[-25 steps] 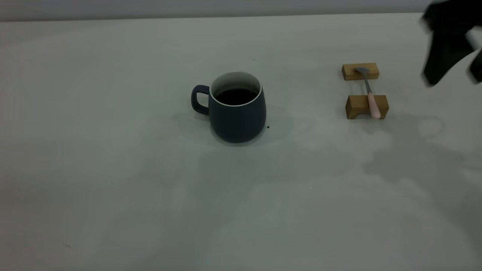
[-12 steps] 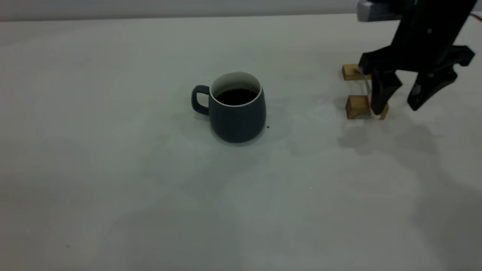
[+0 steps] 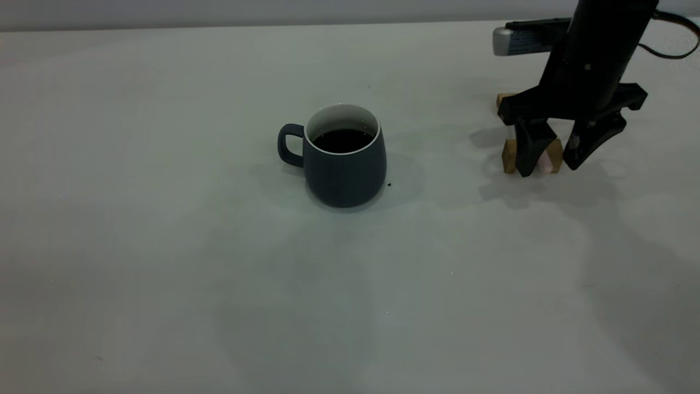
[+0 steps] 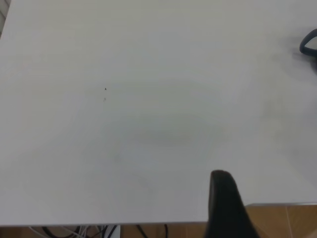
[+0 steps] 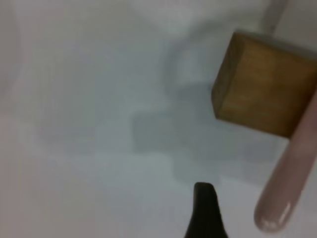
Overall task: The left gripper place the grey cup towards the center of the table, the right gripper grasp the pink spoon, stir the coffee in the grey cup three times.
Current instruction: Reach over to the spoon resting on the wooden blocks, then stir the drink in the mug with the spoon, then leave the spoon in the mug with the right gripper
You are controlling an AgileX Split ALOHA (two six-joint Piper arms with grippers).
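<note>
Pink spoon (image 3: 545,162) sits between the right claw's (image 3: 552,164) released, spread fingers.

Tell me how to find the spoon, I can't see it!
Start at the grey cup in the middle of the table, then look right to the right gripper, open over two wooden blocks. The spoon lies across them, mostly hidden. Its pale pink handle tip, peeking between the black fingers, is the only pink thing there.

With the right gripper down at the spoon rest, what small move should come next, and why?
Probably shut the right gripper on the pink spoon: its open fingers straddle the handle end lying on the near wooden block, and the grey cup already sits mid-table.
</note>
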